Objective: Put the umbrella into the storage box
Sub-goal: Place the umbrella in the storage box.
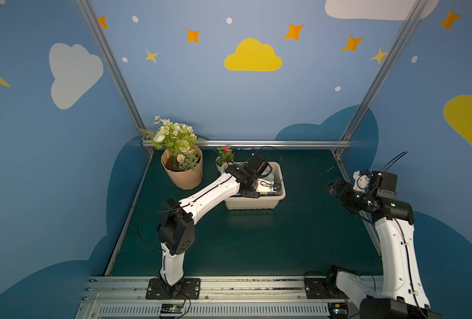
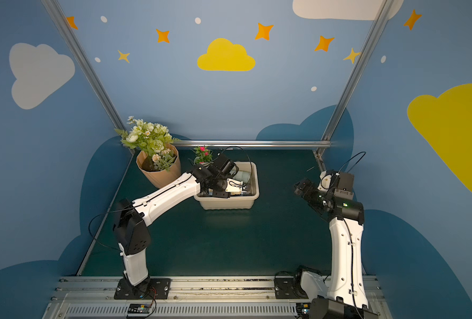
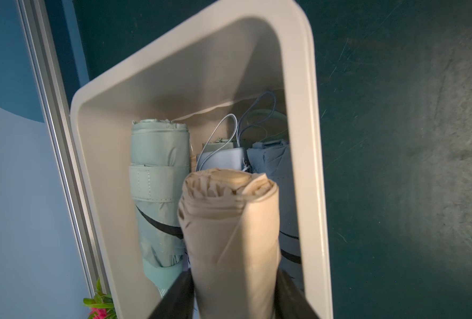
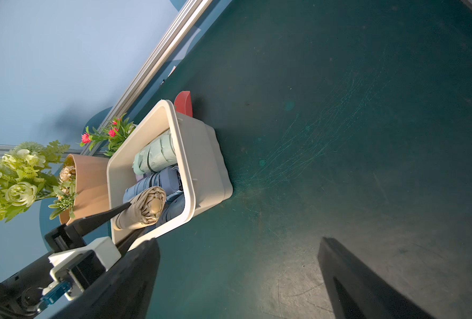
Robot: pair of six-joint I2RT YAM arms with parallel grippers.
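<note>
The beige umbrella (image 3: 229, 234) lies tilted inside the storage box (image 3: 304, 138), on top of blue umbrellas, beside a green umbrella (image 3: 160, 171) along one long wall. Past its tip, some bare box floor shows. The left gripper (image 3: 233, 276) has one finger on each side of it, close against the fabric; whether they press or only flank it cannot be told.

In a top view the box sits centre frame, with a flower pot (image 1: 183, 176) just beside it to the left. Open mat (image 1: 257, 243) spreads below and to the right. The right gripper (image 4: 237, 240) hangs there, fingers wide apart and empty.
</note>
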